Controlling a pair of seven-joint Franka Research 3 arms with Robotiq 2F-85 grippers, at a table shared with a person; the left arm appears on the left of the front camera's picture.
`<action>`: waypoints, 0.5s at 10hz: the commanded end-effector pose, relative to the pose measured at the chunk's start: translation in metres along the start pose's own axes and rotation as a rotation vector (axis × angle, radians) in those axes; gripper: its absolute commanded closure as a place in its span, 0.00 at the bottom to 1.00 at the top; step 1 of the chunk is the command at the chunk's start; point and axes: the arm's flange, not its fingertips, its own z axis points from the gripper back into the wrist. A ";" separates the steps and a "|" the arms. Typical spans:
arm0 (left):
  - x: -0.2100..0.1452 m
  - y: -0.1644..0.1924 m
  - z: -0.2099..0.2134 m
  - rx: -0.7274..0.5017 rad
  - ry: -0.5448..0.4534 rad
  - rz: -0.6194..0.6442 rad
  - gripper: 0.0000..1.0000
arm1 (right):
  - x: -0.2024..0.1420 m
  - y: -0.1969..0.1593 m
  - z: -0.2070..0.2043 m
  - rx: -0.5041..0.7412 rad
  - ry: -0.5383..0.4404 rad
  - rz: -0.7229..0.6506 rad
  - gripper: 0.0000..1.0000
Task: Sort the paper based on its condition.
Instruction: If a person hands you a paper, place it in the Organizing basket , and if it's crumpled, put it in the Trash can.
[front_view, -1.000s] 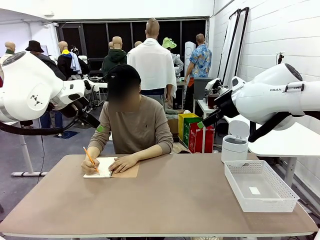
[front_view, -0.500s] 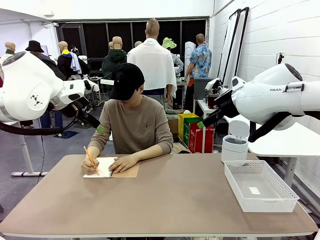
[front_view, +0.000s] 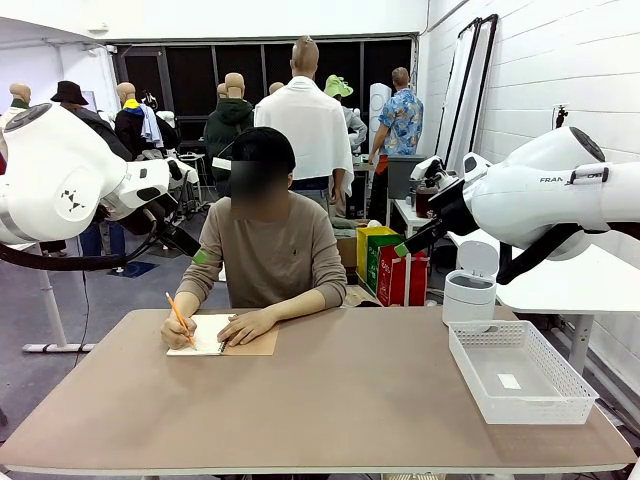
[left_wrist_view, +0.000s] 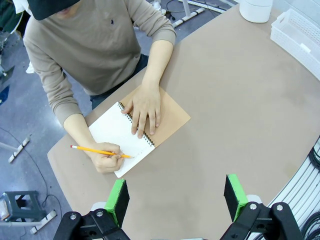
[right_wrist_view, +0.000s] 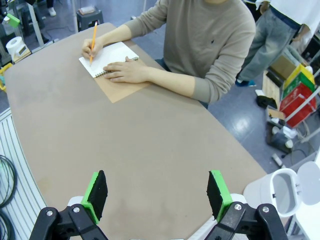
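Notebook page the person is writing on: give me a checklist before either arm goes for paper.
1. Loose sheet available: not ok; the page sits bound in the notebook.
2. Person's hands clear: not ok; one hand presses the notebook, the other hand writes with a pencil.
3. Left gripper fingers open, empty: ok.
4. Right gripper fingers open, empty: ok.
5. Basket on the table: ok.
6. Page condition: cannot tell.

The table (front_view: 330, 400) carries an open notebook (front_view: 207, 338) near its far left edge. A white basket (front_view: 540, 408) sits at its right end, well apart.
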 end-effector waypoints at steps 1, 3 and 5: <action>0.001 0.001 0.001 -0.006 -0.012 -0.003 0.00 | 0.000 0.000 -0.001 0.001 0.001 0.000 0.00; 0.001 0.001 0.001 -0.006 -0.012 -0.003 0.00 | 0.000 0.000 -0.001 0.001 0.001 0.000 0.00; 0.001 0.001 0.001 -0.006 -0.012 -0.003 0.00 | 0.000 0.000 -0.001 0.001 0.001 0.000 0.00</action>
